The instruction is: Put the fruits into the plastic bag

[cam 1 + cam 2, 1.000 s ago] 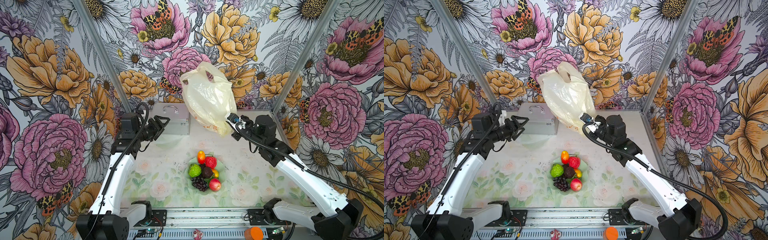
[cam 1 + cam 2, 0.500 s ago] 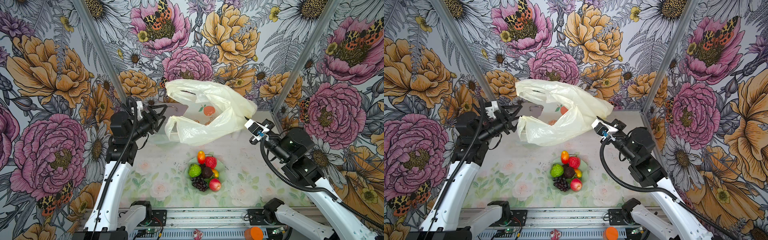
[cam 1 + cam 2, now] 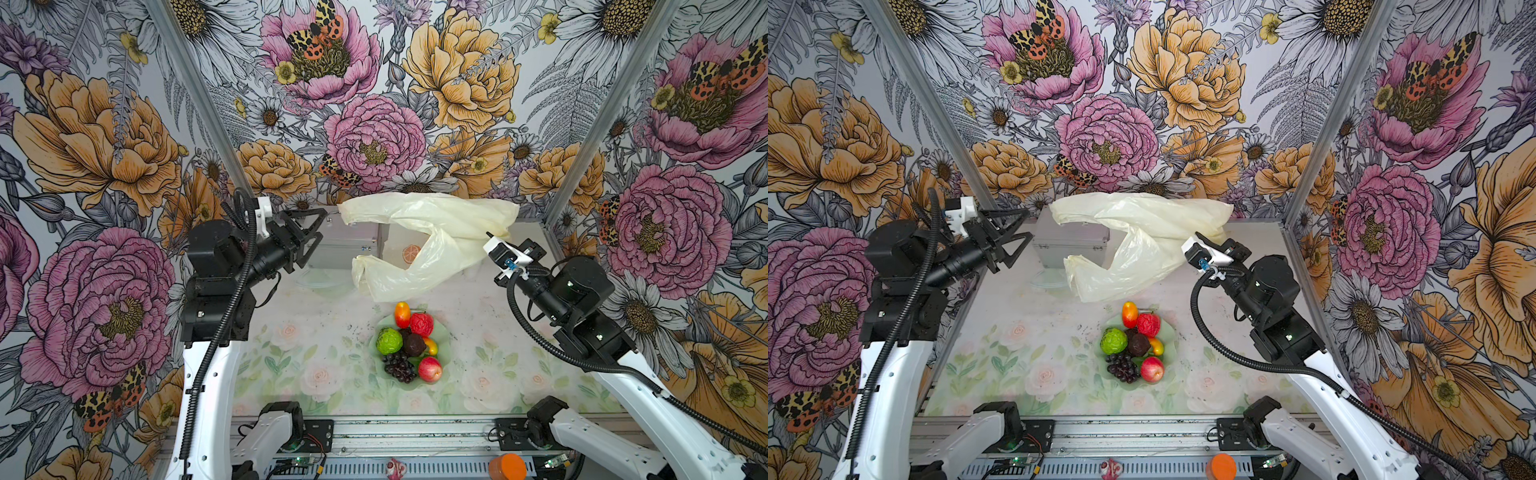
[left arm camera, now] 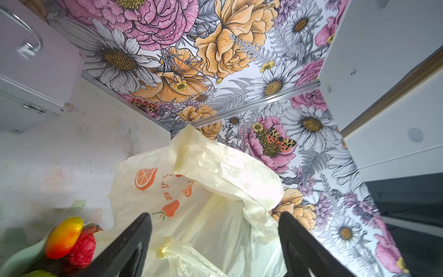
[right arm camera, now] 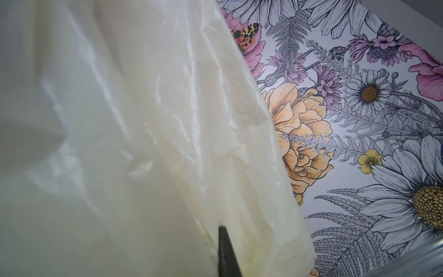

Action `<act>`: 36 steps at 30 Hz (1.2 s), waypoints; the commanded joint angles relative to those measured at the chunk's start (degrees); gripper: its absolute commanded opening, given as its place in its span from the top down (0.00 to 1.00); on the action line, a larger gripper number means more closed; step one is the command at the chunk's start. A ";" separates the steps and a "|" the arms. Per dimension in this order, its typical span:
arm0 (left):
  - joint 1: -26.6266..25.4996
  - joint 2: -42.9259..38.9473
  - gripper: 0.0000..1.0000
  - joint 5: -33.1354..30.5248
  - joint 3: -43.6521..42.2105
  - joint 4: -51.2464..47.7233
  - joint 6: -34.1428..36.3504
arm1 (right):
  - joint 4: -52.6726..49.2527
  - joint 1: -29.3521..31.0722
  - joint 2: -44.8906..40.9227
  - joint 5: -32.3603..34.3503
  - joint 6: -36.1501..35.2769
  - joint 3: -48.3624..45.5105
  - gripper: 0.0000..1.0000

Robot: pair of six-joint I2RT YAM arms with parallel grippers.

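Floral wallpaper [image 3: 374, 137] closes the booth on three sides, and the worktop [image 3: 307, 357] carries a faint rose print. The right end effector [image 3: 487, 237] is clamped on one end of the plastic bag [image 3: 436, 232] and holds it in the air. Its wrist view shows one dark finger [image 5: 225, 254] against the pale film [image 5: 119, 144].

From that grip the bag stretches across in both top views toward the left end effector [image 3: 321, 226], sagging in two folds above a silver case [image 3: 345, 245]. The left end effector stands wide and holds nothing. The bag's loose end lies just beyond its fingertips, and I cannot tell whether they touch. In the left wrist view the bag [image 4: 215, 191], with its orange prints, fills the gap ahead of the two spread fingers [image 4: 134, 239].

The fruits [image 3: 409, 345] sit piled in a pale green bowl [image 3: 444, 353] on the worktop, lower than both end effectors and roughly midway between them. They lie outside the bag: mango [image 3: 402, 314], red berry [image 3: 422, 324], green ball [image 3: 389, 340], avocado [image 3: 414, 345], grapes [image 3: 399, 368] and apple [image 3: 429, 369].
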 commanded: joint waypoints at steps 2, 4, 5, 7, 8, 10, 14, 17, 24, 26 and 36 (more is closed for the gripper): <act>0.42 -2.65 0.21 -2.21 5.54 -10.41 28.86 | -0.53 -0.23 -0.06 -4.60 1.75 1.43 1.00; 0.30 -5.31 0.17 -8.14 5.33 -11.60 40.80 | -1.23 -0.23 -0.14 -5.00 1.93 1.95 1.00; 0.28 -6.08 0.17 -9.53 4.91 -11.43 45.14 | -1.71 -0.23 -0.25 -5.29 1.98 2.18 1.00; -0.73 -6.90 0.16 -9.34 3.92 -11.15 56.66 | -2.45 -0.23 -0.41 -6.10 2.11 2.66 1.00; -1.95 -7.26 0.13 -10.03 3.06 -11.15 62.64 | -3.07 -0.23 -0.55 -6.78 2.19 3.05 1.00; -4.87 -8.22 0.07 -10.54 1.06 -11.12 73.92 | -4.27 -0.23 -0.53 -8.05 2.38 3.59 1.00; -10.01 -8.02 0.01 -15.40 -0.09 -11.15 83.71 | -5.39 -0.23 -0.61 -9.68 2.81 4.00 1.00; -11.87 -6.57 0.01 -17.70 -0.36 -11.11 86.03 | -5.60 -0.23 -0.50 -10.47 3.11 4.35 1.00; -14.73 -2.55 0.01 -19.17 0.62 -11.15 89.28 | -6.52 -0.23 -1.02 -12.72 3.92 4.10 1.00; -15.04 -1.54 0.03 -19.04 0.81 -11.17 89.51 | -6.55 -0.20 -1.18 -12.87 3.89 3.77 1.00; -15.18 3.19 0.64 -14.66 3.31 -13.87 89.90 | -6.52 -0.19 -1.48 -13.05 4.21 2.38 1.00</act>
